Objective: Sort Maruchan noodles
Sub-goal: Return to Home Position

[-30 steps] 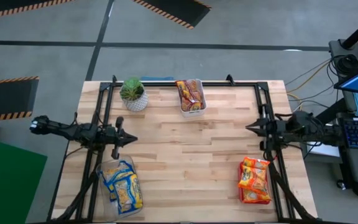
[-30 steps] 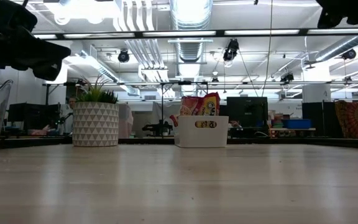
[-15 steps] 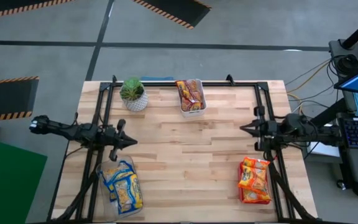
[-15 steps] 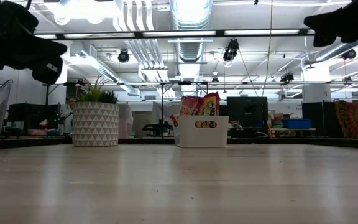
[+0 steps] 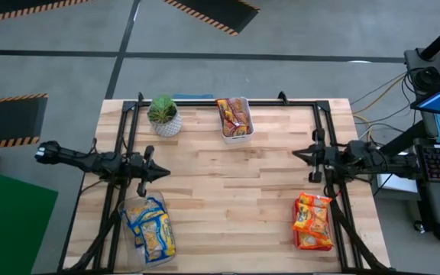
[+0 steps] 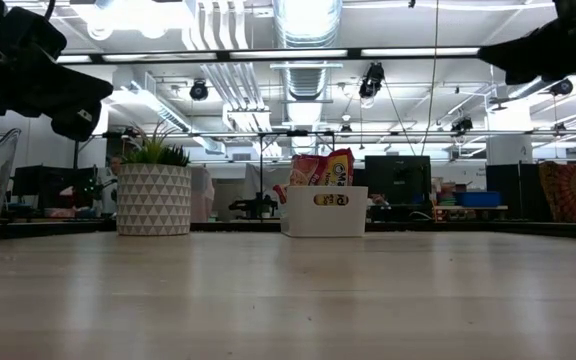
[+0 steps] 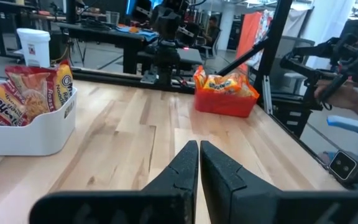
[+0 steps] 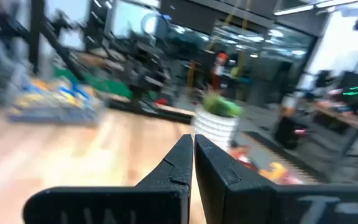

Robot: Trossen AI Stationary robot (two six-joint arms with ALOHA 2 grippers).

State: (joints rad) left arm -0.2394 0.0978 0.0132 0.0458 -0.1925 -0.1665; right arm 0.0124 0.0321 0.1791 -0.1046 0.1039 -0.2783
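The Maruchan noodles sit sorted in three bins. Red/maroon packets [image 5: 234, 114] stand in a white bin at the far edge. Blue-and-yellow packets [image 5: 151, 229] fill a clear bin at the near left. Orange-yellow packets [image 5: 312, 221] lie in an orange bin at the near right. My left gripper [image 5: 165, 173] hovers shut above the table's left side, just beyond the clear bin. My right gripper [image 5: 296, 153] hovers shut above the right side, beyond the orange bin. Both are empty, as the wrist views show: left gripper [image 7: 199, 149], right gripper [image 8: 193, 140].
A potted green plant [image 5: 163, 114] stands at the far left, beside the white bin [image 6: 323, 212]. Black frame rails [image 5: 128, 145] run along the table's left, right and far sides. Bare wood [image 5: 231, 191] stretches across the middle between the two arms.
My right gripper has moved a short way toward the table's left edge, farther in over the table, staying shut and empty. The packets and bins have kept their places.
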